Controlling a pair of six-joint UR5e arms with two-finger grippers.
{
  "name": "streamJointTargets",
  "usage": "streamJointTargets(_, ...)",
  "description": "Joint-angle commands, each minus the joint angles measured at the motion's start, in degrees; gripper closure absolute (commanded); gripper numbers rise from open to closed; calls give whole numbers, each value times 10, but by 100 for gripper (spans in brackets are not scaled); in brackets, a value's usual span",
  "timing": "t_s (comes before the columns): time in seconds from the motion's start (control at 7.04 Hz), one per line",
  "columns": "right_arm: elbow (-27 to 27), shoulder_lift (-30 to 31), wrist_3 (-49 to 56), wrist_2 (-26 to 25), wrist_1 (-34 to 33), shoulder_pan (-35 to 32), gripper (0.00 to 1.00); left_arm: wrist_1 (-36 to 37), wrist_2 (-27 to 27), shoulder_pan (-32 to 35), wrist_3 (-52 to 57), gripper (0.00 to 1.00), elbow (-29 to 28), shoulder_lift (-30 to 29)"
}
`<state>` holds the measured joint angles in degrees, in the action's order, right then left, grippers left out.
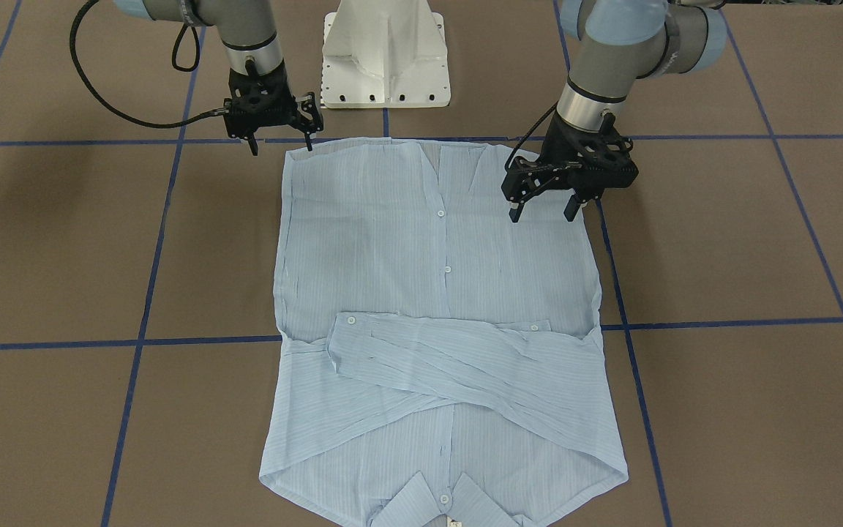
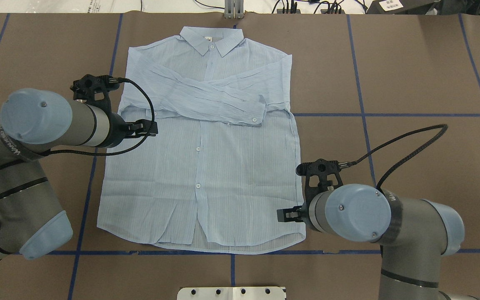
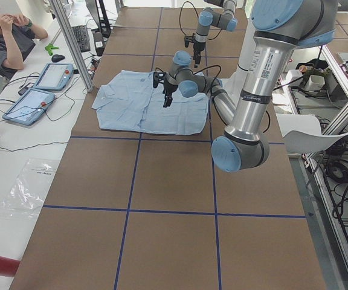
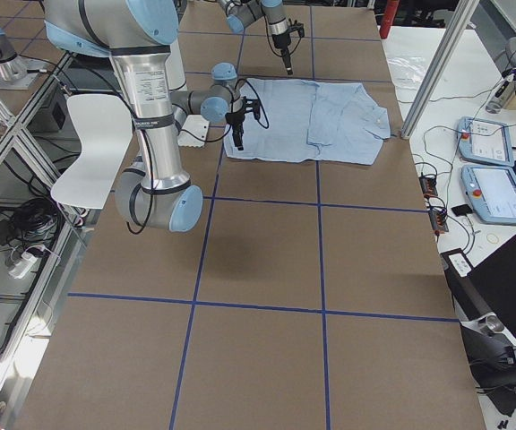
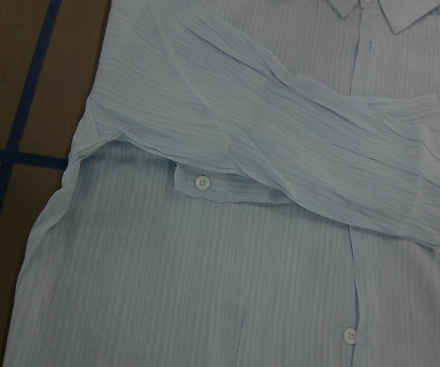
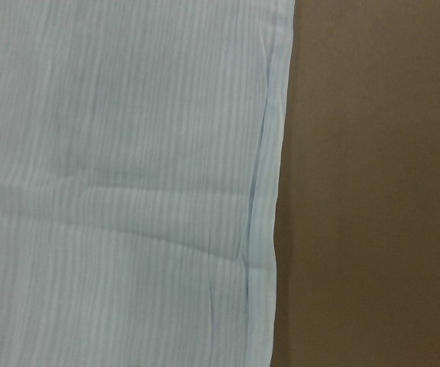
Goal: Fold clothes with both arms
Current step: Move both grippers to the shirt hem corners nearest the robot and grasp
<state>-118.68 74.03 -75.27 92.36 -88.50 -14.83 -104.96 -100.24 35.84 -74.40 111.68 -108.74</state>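
Shirt [image 2: 206, 175] flat on bench [image 2: 411, 75], sleeves [image 2: 206, 93] crossed over chest; body folds remain. Left pincer [image 1: 543, 214] and right pincer [image 1: 282, 146] released, empty.

The shirt [image 1: 392, 249] is thin, matt, finely striped cloth, creased, with plastic-looking buttons [image 1: 441, 213]. The tabletop [image 1: 721, 241] is matt brown, crossed by smooth blue tape [image 1: 729, 323]. The left arm [image 2: 86, 125] and right arm [image 2: 411, 218] look like smooth grey metal with satin blue caps [image 2: 36, 116]. The left end effector [image 1: 543, 214] and right end effector [image 1: 282, 146] are matt black.
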Motion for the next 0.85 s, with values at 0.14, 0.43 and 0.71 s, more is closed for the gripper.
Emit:
streamJointTargets(0.14, 49, 17, -10, -7, 60, 23, 0, 0, 0, 0, 2, 1, -1, 3)
streamJointTargets(0.43, 55, 16, -11, -5, 59, 27, 20, 0, 1, 0, 2, 1, -3, 3)
streamJointTargets(0.71, 57, 15, -11, -5, 58, 28, 42, -1, 2, 0, 2, 1, -6, 4)
